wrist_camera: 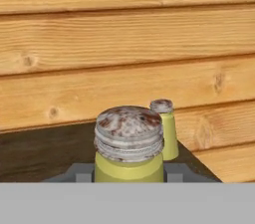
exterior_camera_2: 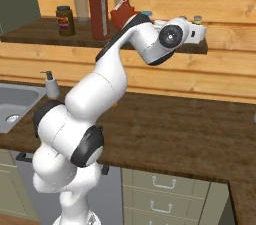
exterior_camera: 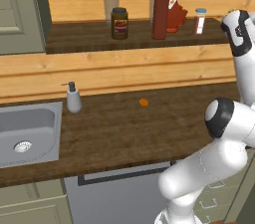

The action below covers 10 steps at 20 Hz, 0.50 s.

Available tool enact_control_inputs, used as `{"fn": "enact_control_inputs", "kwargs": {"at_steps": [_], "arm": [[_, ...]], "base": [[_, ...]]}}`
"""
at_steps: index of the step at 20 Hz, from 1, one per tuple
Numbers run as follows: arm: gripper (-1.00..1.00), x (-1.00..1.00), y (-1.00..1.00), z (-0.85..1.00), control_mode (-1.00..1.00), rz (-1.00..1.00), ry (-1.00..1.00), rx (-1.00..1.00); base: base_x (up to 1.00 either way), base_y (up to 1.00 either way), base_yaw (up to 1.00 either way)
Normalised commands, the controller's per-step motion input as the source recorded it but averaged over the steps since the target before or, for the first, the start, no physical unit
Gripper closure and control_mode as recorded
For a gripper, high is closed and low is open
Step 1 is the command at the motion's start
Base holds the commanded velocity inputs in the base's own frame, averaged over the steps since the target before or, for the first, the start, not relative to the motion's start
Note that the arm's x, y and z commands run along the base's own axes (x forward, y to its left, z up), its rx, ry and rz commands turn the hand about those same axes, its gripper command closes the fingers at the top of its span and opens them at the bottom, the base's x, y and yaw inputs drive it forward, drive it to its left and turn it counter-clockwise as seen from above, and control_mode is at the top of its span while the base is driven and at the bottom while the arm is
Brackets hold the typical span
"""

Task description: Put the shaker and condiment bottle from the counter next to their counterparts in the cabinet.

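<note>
A yellow-green shaker with a worn metal cap stands upright right in front of the hand camera, between the two grey fingertips of my gripper, which is shut on it. Its counterpart, a matching shaker, stands just behind and to the right on the dark cabinet shelf. In the right base view my hand is raised at the shelf's right end. A tall red condiment bottle and a smaller red bottle stand mid-shelf.
The shelf also holds a dark jar and a white blue-capped container. A plank wall backs the shelf. On the counter below are a soap dispenser, a small orange item and the sink.
</note>
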Motion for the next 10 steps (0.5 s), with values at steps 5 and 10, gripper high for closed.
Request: {"fn": "enact_control_inputs", "kwargs": {"at_steps": [5,10], "arm": [[1.00,0.44,0.00,0.00,-1.00,0.04,0.09,-0.03],[1.00,0.36,-0.01,-0.14,-1.00,0.07,0.00,-0.07]], "base": [[0.00,0.00,0.00],[0.00,0.00,0.00]]}}
